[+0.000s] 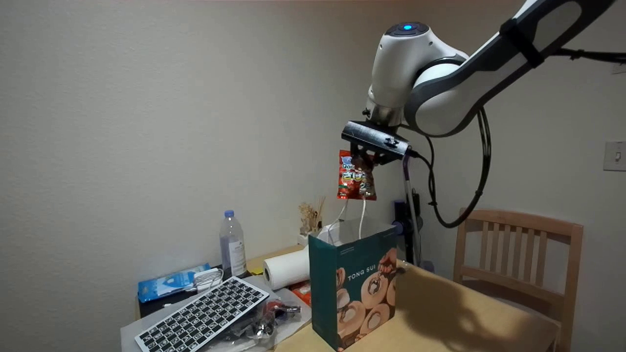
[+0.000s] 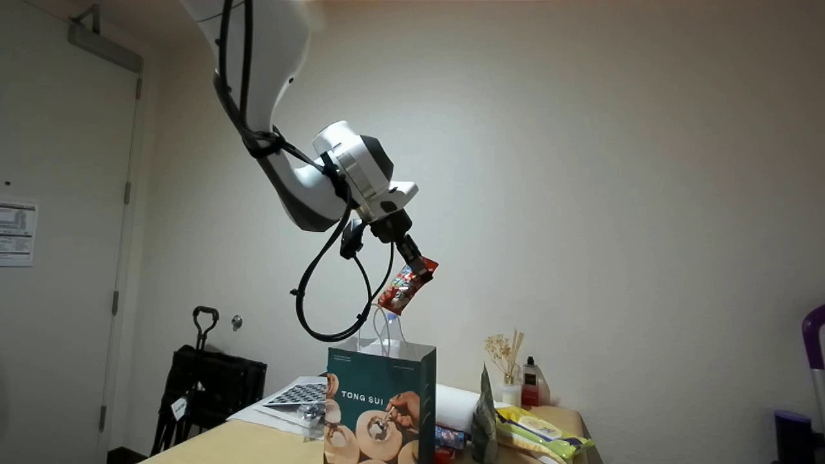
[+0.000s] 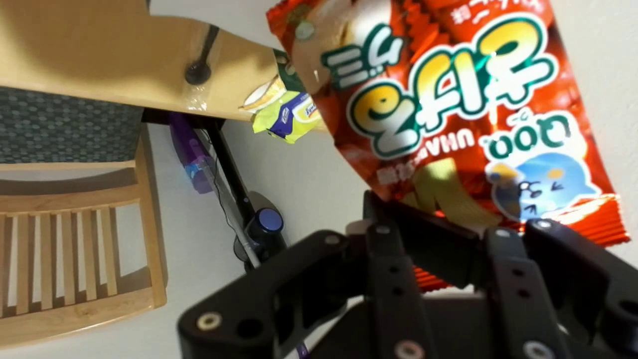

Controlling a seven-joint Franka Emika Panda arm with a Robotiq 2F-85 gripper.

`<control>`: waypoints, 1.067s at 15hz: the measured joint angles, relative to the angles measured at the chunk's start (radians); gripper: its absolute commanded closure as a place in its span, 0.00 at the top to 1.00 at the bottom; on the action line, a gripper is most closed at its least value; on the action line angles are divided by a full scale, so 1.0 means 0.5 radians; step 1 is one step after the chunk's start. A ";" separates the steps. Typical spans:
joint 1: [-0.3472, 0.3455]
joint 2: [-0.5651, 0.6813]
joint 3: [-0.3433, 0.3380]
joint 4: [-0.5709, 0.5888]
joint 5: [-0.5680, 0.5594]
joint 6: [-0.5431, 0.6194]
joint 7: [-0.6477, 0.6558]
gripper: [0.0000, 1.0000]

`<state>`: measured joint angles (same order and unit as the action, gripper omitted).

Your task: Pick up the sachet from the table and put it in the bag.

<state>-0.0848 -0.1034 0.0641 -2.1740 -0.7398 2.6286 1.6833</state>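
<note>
Above the bag (image 2: 380,399), at its 12 o'clock in both exterior views, the sachet (image 3: 473,109) is held by 1 end in the claw (image 3: 443,237), which is closed upon it. In the wrist view the sachet extends from the claw toward 12 o'clock, with its long axis going from 5 to 11 and its writing upside down. In an exterior view the sachet (image 2: 401,291) leans, the long axis from 1 to 7 o'clock, with the free end pointing to 7. On its red front can be read "Qoo", "UHA" and the larger Japanese letters "さける" and "グミ"; smaller print is not clear. The bag stands upright on the table (image 1: 464,313) and bears the white words "TONG SUI". Its white handles (image 1: 362,220) reach close to the lower end of the sachet; whether they touch, I cannot tell.
</note>
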 measured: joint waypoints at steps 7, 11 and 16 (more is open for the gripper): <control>0.058 -0.079 -0.032 -0.150 0.452 0.004 -0.413 0.41; 0.058 -0.112 -0.037 -0.178 0.580 0.022 -0.542 0.67; 0.051 -0.144 -0.038 -0.184 0.630 0.023 -0.601 0.98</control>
<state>-0.0593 -0.1753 0.0451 -2.2663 -0.4245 2.6400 1.3827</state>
